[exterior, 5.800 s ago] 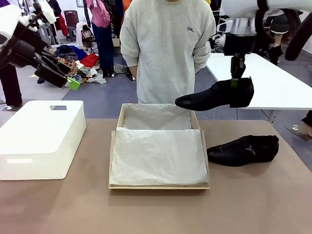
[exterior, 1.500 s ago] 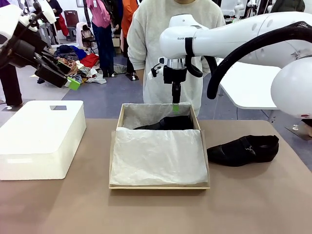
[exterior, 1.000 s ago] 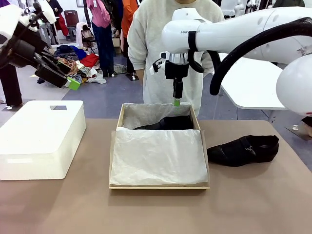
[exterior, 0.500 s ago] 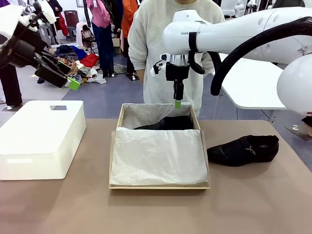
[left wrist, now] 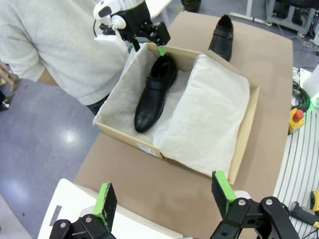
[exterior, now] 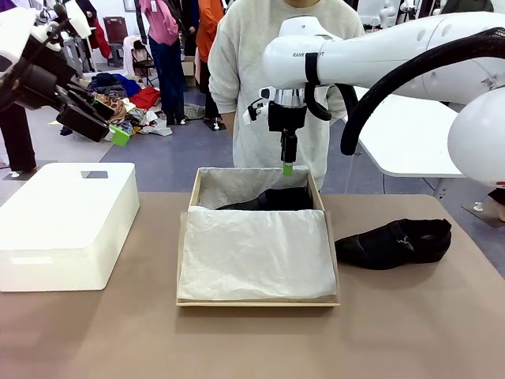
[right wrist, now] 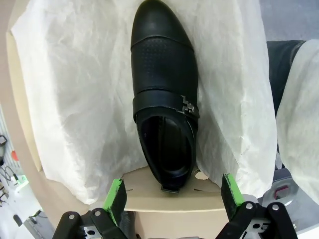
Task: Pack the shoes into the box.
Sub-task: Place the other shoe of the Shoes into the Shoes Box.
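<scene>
One glossy black shoe lies on white tissue paper at the far end of the brown cardboard box. In the right wrist view this shoe lies straight below, silver buckle up, with my right gripper open above its heel. From the front, the right gripper hangs a short way over the box's far end. The other shoe lies on the table right of the box. My left gripper is raised at the far left, open and holding nothing; its own view shows the box and shoe from far off.
A large white plastic bin stands on the table left of the box. A person in a grey sweatshirt stands at the far side, just behind the box. A second white table is behind on the right.
Several seconds ago the right gripper carried a shoe in the air; that shoe now lies in the box, released. Over the last second the right gripper rose slightly. The left arm stayed still.
</scene>
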Tool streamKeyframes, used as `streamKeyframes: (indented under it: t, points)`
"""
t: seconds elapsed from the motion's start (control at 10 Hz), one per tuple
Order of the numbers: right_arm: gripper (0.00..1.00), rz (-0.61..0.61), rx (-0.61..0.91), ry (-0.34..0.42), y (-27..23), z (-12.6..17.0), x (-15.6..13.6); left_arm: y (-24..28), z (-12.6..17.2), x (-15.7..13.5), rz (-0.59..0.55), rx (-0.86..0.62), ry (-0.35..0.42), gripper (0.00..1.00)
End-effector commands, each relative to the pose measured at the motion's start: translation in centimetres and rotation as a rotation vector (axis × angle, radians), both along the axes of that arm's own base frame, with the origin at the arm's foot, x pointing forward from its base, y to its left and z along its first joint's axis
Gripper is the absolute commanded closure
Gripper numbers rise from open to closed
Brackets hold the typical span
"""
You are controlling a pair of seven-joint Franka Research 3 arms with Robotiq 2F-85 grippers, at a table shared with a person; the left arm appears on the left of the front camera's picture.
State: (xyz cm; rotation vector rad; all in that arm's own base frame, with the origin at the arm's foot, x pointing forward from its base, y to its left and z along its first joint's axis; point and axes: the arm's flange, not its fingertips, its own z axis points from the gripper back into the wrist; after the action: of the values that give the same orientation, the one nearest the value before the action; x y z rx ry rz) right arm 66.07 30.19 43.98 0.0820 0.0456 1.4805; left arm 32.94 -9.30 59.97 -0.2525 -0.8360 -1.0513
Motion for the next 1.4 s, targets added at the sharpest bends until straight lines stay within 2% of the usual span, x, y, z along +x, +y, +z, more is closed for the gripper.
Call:
streamKeyframes:
  t: [0.0,0.3,0.6,1.0,1.1,1.3]
  points:
    - [0.0,-0.02,-0.021,-0.031,-2.8,1.5,-1.1,0.1,0.0,0.1,-0.015,-0.008,-0.001,0.0]
    - [0.0,-0.052,-0.04,-0.088,-8.4,4.0,-3.7,0.1,0.0,0.1,-0.015,-0.008,-0.001,0.0]
    - [0.0,-0.038,-0.055,-0.118,-13.7,4.2,-6.5,0.1,0.0,0.1,-0.015,-0.008,-0.001,0.0]
    - [0.0,-0.024,-0.106,-0.153,-19.5,3.0,-8.8,0.1,0.0,0.1,-0.015,-0.008,-0.001,0.0]
    - [0.0,0.009,-0.122,-0.17,-20.4,2.4,-9.0,0.1,0.0,0.1,-0.015,-0.008,-0.001,0.0]
    - [0.0,0.014,-0.101,-0.152,-21.0,1.2,-8.7,0.1,0.0,0.1,-0.015,-0.008,-0.001,0.0]
